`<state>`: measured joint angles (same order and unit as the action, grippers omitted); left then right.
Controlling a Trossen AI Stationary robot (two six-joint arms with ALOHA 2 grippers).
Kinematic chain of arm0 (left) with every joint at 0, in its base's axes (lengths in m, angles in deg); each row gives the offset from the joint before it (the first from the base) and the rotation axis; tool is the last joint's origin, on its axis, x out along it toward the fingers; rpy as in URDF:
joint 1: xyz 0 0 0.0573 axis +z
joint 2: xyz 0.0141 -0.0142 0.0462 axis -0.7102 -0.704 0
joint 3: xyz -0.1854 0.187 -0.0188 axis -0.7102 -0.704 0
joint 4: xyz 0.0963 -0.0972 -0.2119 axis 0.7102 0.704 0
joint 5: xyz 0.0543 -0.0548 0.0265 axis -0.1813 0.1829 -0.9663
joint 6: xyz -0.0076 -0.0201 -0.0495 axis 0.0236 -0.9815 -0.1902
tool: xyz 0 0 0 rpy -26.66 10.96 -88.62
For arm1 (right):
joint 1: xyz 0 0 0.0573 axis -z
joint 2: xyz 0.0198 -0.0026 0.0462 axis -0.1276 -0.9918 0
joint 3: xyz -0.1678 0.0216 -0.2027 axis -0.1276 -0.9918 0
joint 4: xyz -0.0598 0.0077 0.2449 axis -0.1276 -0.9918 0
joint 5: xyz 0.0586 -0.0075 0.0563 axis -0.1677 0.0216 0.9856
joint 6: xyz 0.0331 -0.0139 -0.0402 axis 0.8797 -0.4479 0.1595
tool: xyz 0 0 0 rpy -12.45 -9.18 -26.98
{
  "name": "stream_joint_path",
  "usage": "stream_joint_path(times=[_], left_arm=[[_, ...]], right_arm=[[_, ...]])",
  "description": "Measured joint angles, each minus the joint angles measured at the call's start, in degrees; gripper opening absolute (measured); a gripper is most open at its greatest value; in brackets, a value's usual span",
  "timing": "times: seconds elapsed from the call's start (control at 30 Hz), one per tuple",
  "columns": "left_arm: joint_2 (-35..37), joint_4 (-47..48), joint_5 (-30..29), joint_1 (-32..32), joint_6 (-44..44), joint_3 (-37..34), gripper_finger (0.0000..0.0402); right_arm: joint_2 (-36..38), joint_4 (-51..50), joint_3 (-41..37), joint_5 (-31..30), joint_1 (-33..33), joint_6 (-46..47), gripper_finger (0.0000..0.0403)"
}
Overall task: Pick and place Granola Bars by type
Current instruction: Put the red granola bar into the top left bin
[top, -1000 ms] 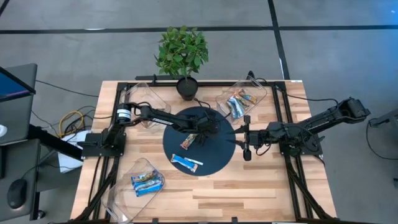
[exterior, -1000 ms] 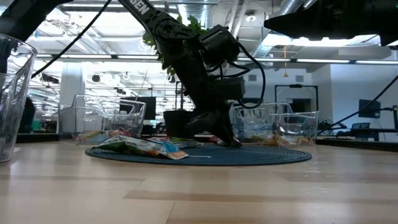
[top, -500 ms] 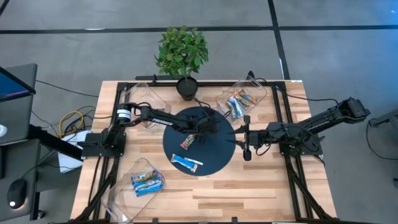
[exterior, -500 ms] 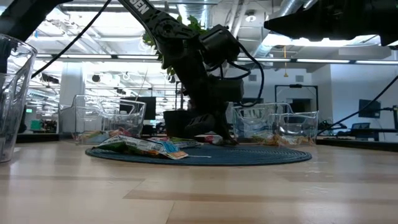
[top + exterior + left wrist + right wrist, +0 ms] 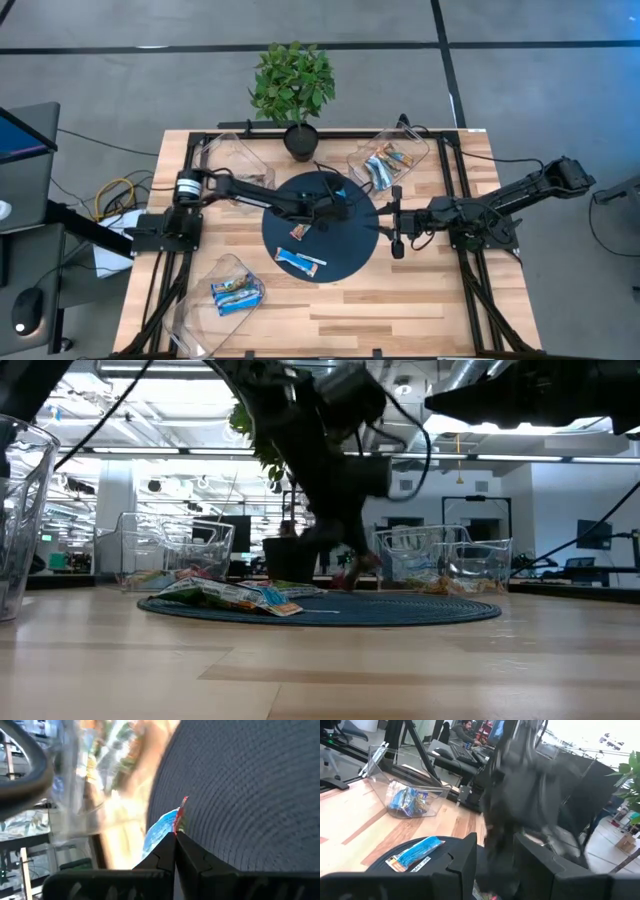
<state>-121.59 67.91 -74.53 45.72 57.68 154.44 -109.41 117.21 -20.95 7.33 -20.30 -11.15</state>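
My left gripper (image 5: 340,205) has just come up from the round dark mat (image 5: 352,252) in the middle of the tabletop. A moment ago it was pressed low on the mat, and now in the low view it hangs clearly above it and has moved hardly at all sideways. Its fingers (image 5: 165,851) are closed tight together, and between the tips they pinch one end of a blue bar with a red edge (image 5: 161,830), which is off the mat.

I judge from this that the grasp succeeded and the carrying step has begun. The clear bin near the back right corner (image 5: 422,148) already holds several bars (image 5: 383,166), and it seems to be the nearest target, but I cannot read the type of the held bar with certainty. The grip is only on a thin end of the wrapper, so it could slip during a fast swing.

Two bars are left on the mat: a small orange one (image 5: 298,232) and a long blue-and-white one (image 5: 300,261). The bin near the front left corner (image 5: 213,268) holds blue bars (image 5: 238,292).

My right gripper (image 5: 397,236) waits at the right edge of the mat, fingers apart and holding nothing
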Motion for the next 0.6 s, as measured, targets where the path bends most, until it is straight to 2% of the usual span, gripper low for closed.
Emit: stream_joint_path(times=[0.17, 0.6], left_arm=[[5.4, 4.9, -2.6, -1.5, -2.4, 0.0, 0.0], [23.0, 27.1, -12.9, -4.7, -13.7, 0.0, 0.0]], right_arm=[[0.0, -0.4, 0.0, 0.0, 0.0, 0.5, 0.0122], [0.0, -0.7, 0.0, 0.0, 0.0, 2.0, 0.0122]])
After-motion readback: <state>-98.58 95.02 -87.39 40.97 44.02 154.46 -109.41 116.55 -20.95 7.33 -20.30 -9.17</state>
